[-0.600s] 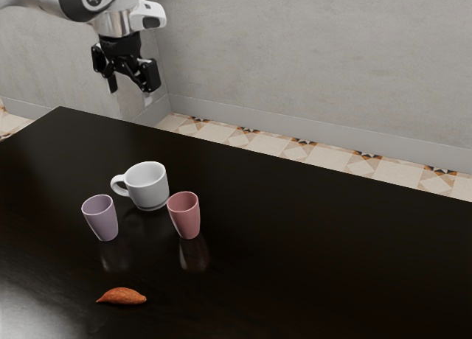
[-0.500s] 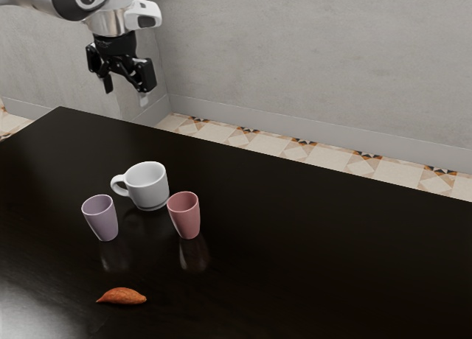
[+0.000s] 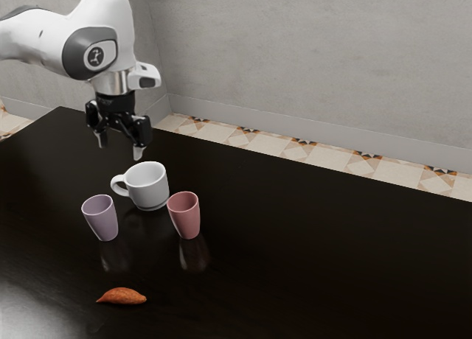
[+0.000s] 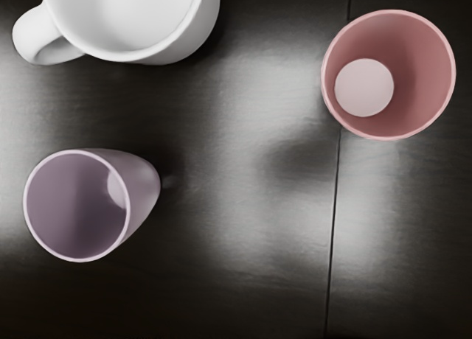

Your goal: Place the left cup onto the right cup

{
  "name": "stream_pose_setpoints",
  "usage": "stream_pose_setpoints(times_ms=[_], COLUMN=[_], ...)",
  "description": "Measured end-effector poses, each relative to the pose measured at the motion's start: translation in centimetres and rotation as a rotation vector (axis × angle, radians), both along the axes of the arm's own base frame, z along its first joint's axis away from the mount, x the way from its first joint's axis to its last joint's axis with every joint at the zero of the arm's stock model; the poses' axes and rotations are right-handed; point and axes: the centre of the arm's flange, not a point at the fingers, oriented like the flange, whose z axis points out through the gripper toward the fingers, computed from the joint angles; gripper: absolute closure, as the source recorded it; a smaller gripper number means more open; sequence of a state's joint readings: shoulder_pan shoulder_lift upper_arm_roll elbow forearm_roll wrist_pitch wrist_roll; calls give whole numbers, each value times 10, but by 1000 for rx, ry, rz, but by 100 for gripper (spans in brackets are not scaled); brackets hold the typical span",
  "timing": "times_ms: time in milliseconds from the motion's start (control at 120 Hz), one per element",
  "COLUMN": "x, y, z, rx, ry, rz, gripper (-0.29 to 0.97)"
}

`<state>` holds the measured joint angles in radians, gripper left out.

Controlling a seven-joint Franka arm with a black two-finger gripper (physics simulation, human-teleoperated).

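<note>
Behind purple cup (image 3: 99, 217), pink cup (image 3: 184, 214): white mug (image 3: 144, 184).

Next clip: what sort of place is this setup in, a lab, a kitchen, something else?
Likely a simulated home dining area: a dark glossy table with a white mug, a purple cup and a pink cup, a patterned tile floor behind, and a plain grey wall.

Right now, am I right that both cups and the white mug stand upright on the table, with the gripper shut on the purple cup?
Not quite: in the exterior view the gripper hangs open in the air, clear of the purple cup. That cup, the pink cup and the white mug do stand upright on the table.
</note>
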<state>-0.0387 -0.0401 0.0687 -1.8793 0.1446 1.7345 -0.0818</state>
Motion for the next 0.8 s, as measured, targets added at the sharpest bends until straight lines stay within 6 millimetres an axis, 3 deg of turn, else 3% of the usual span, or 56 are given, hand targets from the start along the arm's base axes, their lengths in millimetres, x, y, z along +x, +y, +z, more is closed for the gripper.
stream_pose_setpoints(times_ms=[217,350,517,800], x=[-17,-28,-23,-31], y=[56,56,39,76], z=[-62,-95,-107,-124], rx=[-1,0,11,28], ry=[-6,-49,-117,-152], rz=[168,192,179,269], gripper=[0,0,0,0])
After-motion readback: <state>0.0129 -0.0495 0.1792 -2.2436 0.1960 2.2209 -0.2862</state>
